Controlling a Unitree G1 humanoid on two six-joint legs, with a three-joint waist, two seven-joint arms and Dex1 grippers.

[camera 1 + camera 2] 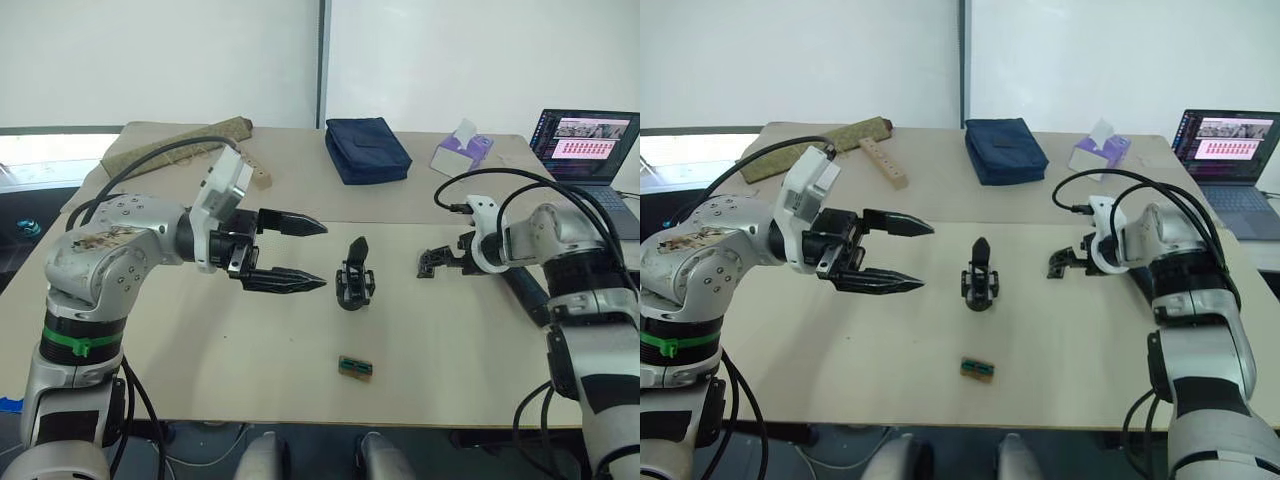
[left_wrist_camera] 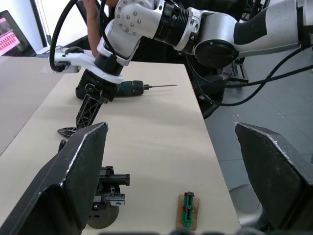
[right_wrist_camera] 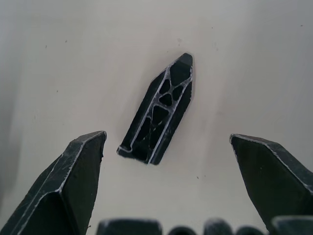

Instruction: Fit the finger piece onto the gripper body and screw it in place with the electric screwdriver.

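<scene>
The finger piece (image 3: 159, 110), a small black pointed wedge with open ribs, lies flat on the table. My right gripper (image 3: 167, 138) hangs open just above it, one finger on each side, not touching. The gripper body (image 1: 354, 275) stands upright at the table's middle, its pointed finger up. My left gripper (image 1: 322, 257) is open and empty, level with the body and a short way to its left. The electric screwdriver (image 2: 126, 89) lies on the table behind my right gripper (image 1: 430, 264), thin bit (image 2: 161, 86) pointing towards the table's near edge.
A tiny green-and-brown block (image 1: 355, 367) lies near the front edge. At the back sit a navy pouch (image 1: 367, 150), a tissue pack (image 1: 460, 150), a wooden strip (image 1: 884, 162) and a green mat (image 1: 820, 148). A laptop (image 1: 585, 140) stands open far right.
</scene>
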